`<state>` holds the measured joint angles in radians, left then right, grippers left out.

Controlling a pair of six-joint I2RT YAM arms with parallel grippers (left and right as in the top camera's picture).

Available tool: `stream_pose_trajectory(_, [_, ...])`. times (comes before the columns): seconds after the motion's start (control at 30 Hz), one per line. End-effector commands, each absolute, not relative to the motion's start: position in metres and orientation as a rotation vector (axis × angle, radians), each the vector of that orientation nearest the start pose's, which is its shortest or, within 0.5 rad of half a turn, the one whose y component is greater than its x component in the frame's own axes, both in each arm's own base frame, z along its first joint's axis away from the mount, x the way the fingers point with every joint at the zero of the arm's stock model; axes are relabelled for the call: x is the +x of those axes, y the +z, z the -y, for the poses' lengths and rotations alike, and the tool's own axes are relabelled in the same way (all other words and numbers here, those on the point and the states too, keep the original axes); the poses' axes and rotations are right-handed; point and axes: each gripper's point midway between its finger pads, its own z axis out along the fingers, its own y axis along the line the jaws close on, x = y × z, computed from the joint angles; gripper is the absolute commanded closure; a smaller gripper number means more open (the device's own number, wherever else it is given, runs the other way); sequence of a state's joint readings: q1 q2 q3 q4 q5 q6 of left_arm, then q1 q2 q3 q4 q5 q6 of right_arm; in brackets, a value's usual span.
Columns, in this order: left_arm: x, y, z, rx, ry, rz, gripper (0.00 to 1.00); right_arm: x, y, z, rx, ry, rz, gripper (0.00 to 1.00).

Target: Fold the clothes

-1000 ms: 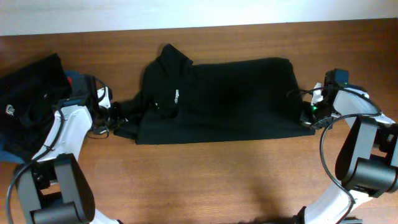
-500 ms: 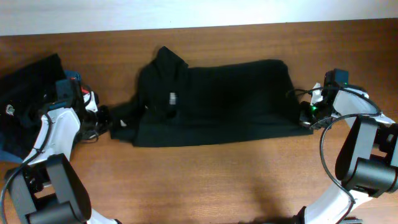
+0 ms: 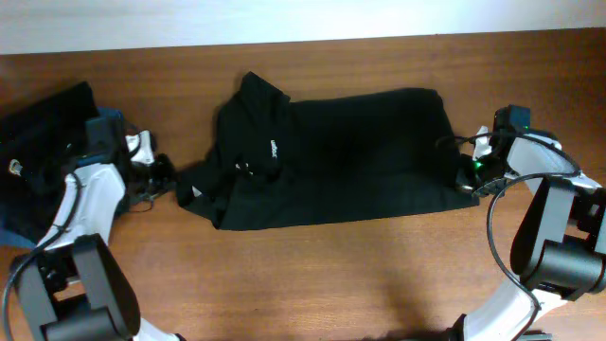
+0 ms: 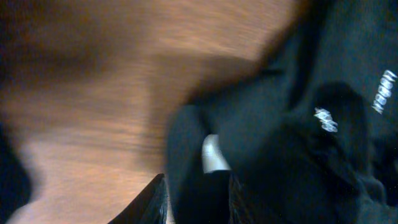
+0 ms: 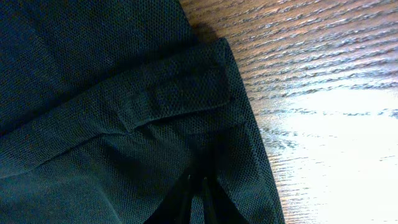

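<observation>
The black short-sleeved collared shirt [image 3: 350, 152] lies across the middle of the brown wooden desk [image 3: 331, 275], collar and small white chest logo [image 3: 269, 148] toward the left, hem toward the right.

The left gripper [image 3: 159, 176] has just begun to let go. In the blurred left wrist view its fingers [image 4: 155, 198] stand a little apart, with dark cloth lying loose between them rather than clearly pinched. In the overhead view the gripper sits just left of the left sleeve [image 3: 199, 192].

The right gripper [image 3: 471, 175] stays as it was. Its fingers [image 5: 186, 198] are closed on the fabric at the near-right hem corner [image 5: 211, 81], and creases run into the pinch.

A second ago the shirt lay flatter, with a straight near edge, and the left gripper held the sleeve. Half a second ago the left arm had drawn that side further left, stretching the cloth between the two arms. Now the left side has slackened back toward the right. The sleeve area is bunched and the near edge slants down toward the left.

This looks like the end of a straightening pull, with the shirt anchored at the right and not yet folded. A pile of dark folded shirts [image 3: 47, 133] rests at the far left of the desk, well apart from it.
</observation>
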<state>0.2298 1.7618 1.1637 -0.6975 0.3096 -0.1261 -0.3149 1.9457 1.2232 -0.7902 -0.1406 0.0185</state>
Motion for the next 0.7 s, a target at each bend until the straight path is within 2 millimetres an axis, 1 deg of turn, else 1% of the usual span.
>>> stream_pose_trajectory(0.0, [0.388, 0.066, 0.005, -0.149, -0.485, -2.765, 0.68, 0.325, -0.023, 0.080, 0.510, 0.206, -3.104, 0.88])
stream_pose_trajectory(0.03, [0.391, 0.070, 0.011, -0.107, -0.483, -2.756, 0.67, 0.329, -0.017, 0.081, 0.509, 0.205, -3.101, 0.88])
stream_pose_trajectory(0.07, [0.397, 0.077, 0.015, -0.084, -0.480, -2.739, 0.67, 0.335, -0.006, 0.084, 0.506, 0.202, -3.092, 0.88])
stream_pose_trajectory(0.13, [0.412, 0.095, 0.018, -0.056, -0.473, -2.692, 0.68, 0.357, 0.030, 0.091, 0.493, 0.188, -3.049, 0.87])
stream_pose_trajectory(0.17, [0.422, 0.108, 0.018, -0.043, -0.465, -2.657, 0.68, 0.373, 0.057, 0.096, 0.481, 0.174, -3.001, 0.83])
stream_pose_trajectory(0.2, [0.432, 0.120, 0.018, -0.029, -0.457, -2.623, 0.68, 0.384, 0.074, 0.099, 0.472, 0.166, -2.968, 0.80])
stream_pose_trajectory(0.23, [0.443, 0.133, 0.019, -0.010, -0.447, -2.575, 0.67, 0.398, 0.099, 0.102, 0.457, 0.158, -2.921, 0.74])
stream_pose_trajectory(0.27, [0.450, 0.141, 0.020, 0.004, -0.441, -2.544, 0.66, 0.406, 0.112, 0.103, 0.448, 0.165, -2.893, 0.68])
stream_pose_trajectory(0.3, [0.467, 0.158, 0.026, 0.045, -0.429, -2.461, 0.60, 0.424, 0.143, 0.100, 0.419, 0.213, -2.814, 0.34])
stream_pose_trajectory(0.33, [0.475, 0.164, 0.031, 0.070, -0.424, -2.420, 0.57, 0.430, 0.153, 0.097, 0.399, 0.237, -2.787, 0.30])
stream_pose_trajectory(0.37, [0.484, 0.172, 0.039, 0.103, -0.421, -2.368, 0.54, 0.438, 0.164, 0.092, 0.322, 0.283, -2.750, 0.29])
stream_pose_trajectory(0.4, [0.491, 0.175, 0.045, 0.126, -0.421, -2.337, 0.53, 0.443, 0.170, 0.087, 0.264, 0.317, -2.723, 0.28])
stream_pose_trajectory(0.43, [0.500, 0.178, 0.056, 0.160, -0.424, -2.296, 0.53, 0.447, 0.173, 0.082, 0.232, 0.349, -2.703, 0.28])
stream_pose_trajectory(0.47, [0.506, 0.178, 0.065, 0.183, -0.424, -2.277, 0.53, 0.448, 0.172, 0.080, 0.225, 0.353, -2.702, 0.28])
stream_pose_trajectory(0.53, [0.517, 0.169, 0.080, 0.213, -0.423, -2.280, 0.52, 0.449, 0.169, 0.075, 0.195, 0.354, -2.713, 0.27])
stream_pose_trajectory(0.57, [0.526, 0.163, 0.091, 0.235, -0.436, -2.293, 0.46, 0.450, 0.167, 0.071, 0.156, 0.353, -2.718, 0.24])
stream_pose_trajectory(0.6, [0.533, 0.157, 0.100, 0.255, -0.444, -2.309, 0.44, 0.451, 0.166, 0.068, 0.124, 0.349, -2.718, 0.23])
stream_pose_trajectory(0.67, [0.550, 0.148, 0.116, 0.282, -0.461, -2.344, 0.44, 0.458, 0.166, 0.069, 0.107, 0.304, -2.704, 0.22])
